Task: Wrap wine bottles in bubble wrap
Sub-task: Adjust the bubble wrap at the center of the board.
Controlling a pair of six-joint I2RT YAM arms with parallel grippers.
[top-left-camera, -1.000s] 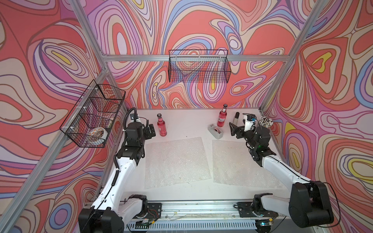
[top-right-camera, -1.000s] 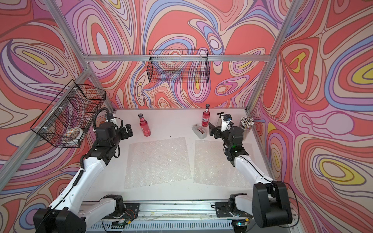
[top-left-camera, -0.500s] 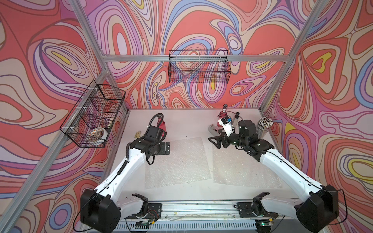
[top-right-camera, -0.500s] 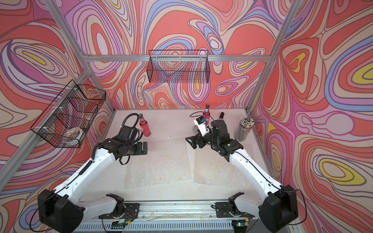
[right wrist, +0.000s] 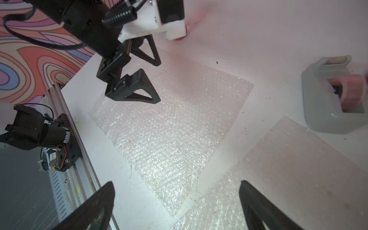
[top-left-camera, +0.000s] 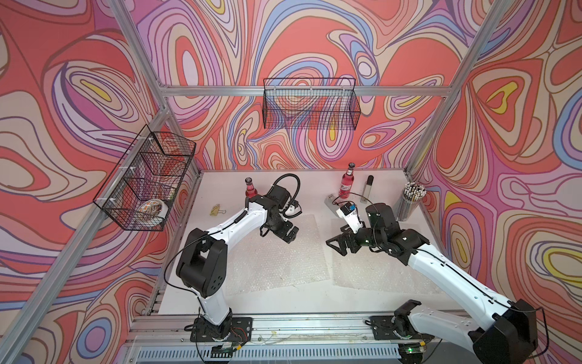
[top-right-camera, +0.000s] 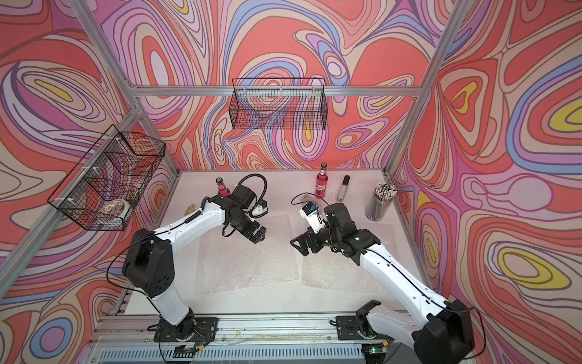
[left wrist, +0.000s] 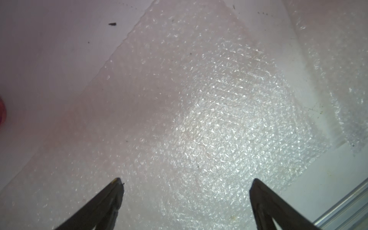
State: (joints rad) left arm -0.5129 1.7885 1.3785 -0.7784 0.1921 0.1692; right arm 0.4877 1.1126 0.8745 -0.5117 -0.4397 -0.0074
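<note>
White desk (top-left-camera: 315, 195) holds both bubble wrap sheets (top-left-camera: 277, 261) flat and both bottles (top-left-camera: 346, 186) upright behind, nothing wrapped yet, while left pincer (top-left-camera: 288, 236) and right pincer (top-left-camera: 335, 247) hover spread, empty; next, probably grasp the left sheet.

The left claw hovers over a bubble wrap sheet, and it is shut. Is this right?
Not quite. The left claw does hover over the bubble wrap sheet, but it is open, not shut; the left wrist view shows it spread wide, holding nothing.

Left gripper (left wrist: 185, 181) and right gripper (right wrist: 176, 183) both gape, arms extended.
</note>
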